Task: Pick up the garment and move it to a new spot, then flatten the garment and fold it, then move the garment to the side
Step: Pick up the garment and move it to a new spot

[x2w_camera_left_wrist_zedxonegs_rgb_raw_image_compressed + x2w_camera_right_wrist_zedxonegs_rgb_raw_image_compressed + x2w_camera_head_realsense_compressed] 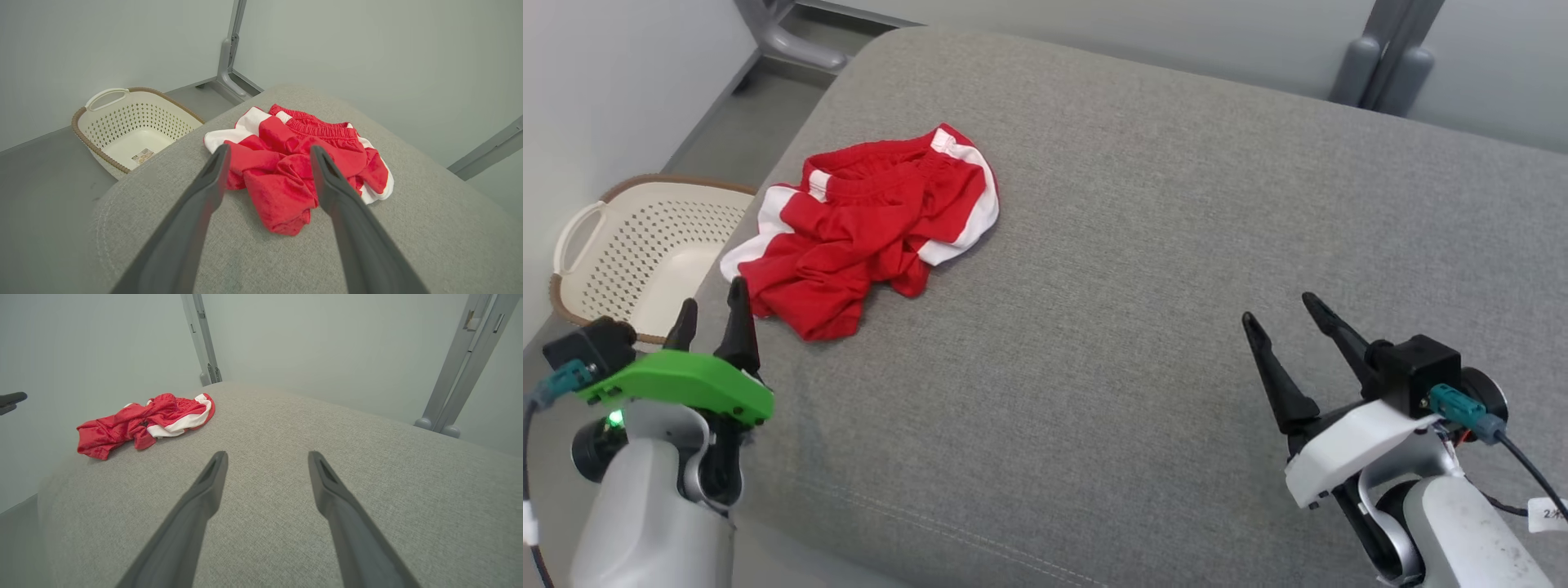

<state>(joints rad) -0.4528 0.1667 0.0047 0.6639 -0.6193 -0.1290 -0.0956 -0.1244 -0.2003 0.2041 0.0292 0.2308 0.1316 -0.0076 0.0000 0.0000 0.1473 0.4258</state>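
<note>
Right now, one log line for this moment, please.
garment: crumpled, untouched, on cushion left side | left jaws: open, near garment | right jaws: open, over bare cushion

Big grey fabric cushion (1143,269) here, seam stitched along the near edge, and a crumpled red and white garment (866,229) lying near its far left corner.

A wide bench (1143,286) padded in grey woven fabric has rounded corners and a stitched seam along its near edge. On the grey floor (752,114) just beside its left edge stands a cream perforated laundry basket (645,237) with a brown woven rim, a cut-out handle and a small label (142,155) on its bottom. Grey metal posts (1388,57) rise against the pale wall (605,82) behind the bench.
</note>
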